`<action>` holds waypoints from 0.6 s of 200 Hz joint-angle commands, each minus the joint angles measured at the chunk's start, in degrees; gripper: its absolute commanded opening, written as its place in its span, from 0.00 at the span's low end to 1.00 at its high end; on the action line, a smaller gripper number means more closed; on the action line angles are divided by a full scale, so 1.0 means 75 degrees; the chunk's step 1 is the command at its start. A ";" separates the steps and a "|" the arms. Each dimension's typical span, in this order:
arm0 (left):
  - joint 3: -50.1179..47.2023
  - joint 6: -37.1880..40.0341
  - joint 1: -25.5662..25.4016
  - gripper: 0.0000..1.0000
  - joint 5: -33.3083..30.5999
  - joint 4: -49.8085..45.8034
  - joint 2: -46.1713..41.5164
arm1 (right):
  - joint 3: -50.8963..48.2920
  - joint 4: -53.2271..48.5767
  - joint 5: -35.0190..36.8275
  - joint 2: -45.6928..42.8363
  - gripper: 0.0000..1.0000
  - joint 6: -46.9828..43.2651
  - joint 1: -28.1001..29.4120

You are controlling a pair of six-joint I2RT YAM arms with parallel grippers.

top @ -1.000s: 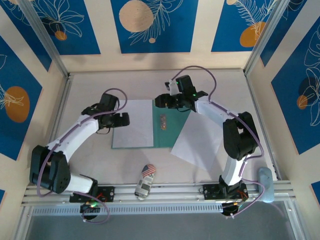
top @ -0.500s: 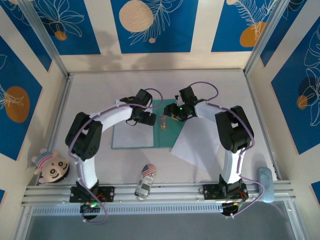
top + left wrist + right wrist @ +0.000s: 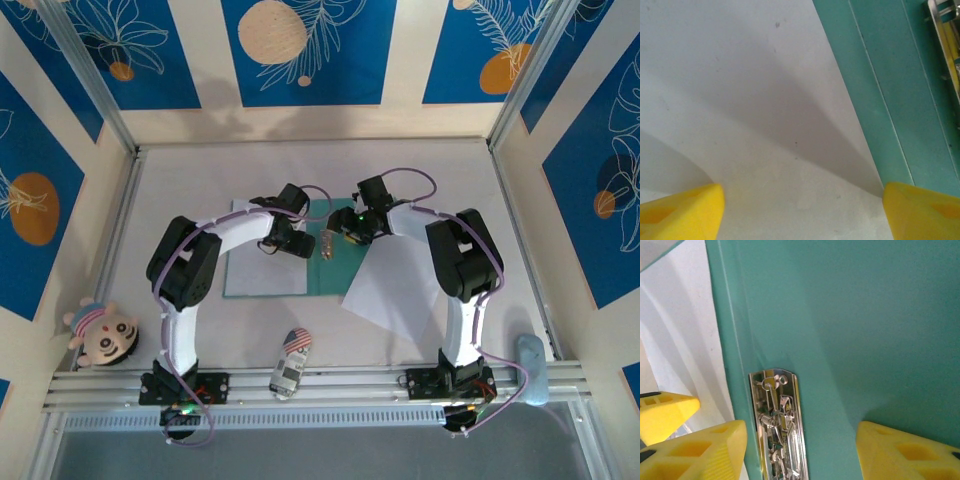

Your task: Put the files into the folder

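The green folder (image 3: 330,275) lies open mid-table, with a metal clip (image 3: 327,243) by its crease. One white file (image 3: 258,275) covers its left leaf. The other file (image 3: 400,285) lies askew over the right leaf and the table. My left gripper (image 3: 291,241) hovers open at the first sheet's right edge. In the left wrist view, the left gripper (image 3: 802,215) has its yellow fingertips (image 3: 680,210) wide apart on the file (image 3: 740,100), beside the folder (image 3: 880,75). My right gripper (image 3: 800,455) stands open astride the clip (image 3: 782,425) on the folder (image 3: 865,315).
A toy car (image 3: 290,360) sits near the front rail between the arm bases. A plush doll (image 3: 98,332) lies at the front left, and a pale blue object (image 3: 530,365) at the front right. Walls close in the table on three sides.
The left arm swung right, from the sheet's left side to its right edge by the crease, and its jaws narrowed a little. The right gripper dropped towards the clip.
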 commanded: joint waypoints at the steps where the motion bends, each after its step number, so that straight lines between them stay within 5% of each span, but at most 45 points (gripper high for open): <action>1: -0.0177 0.0308 -0.0084 0.82 0.0454 0.0065 0.0103 | 0.0001 0.0041 -0.0015 0.0196 0.60 0.0338 -0.0067; 120: -0.0083 -0.0325 0.0003 0.82 -0.0338 -0.0244 0.0040 | -0.0012 0.0068 -0.0075 0.0325 0.60 0.0458 -0.0109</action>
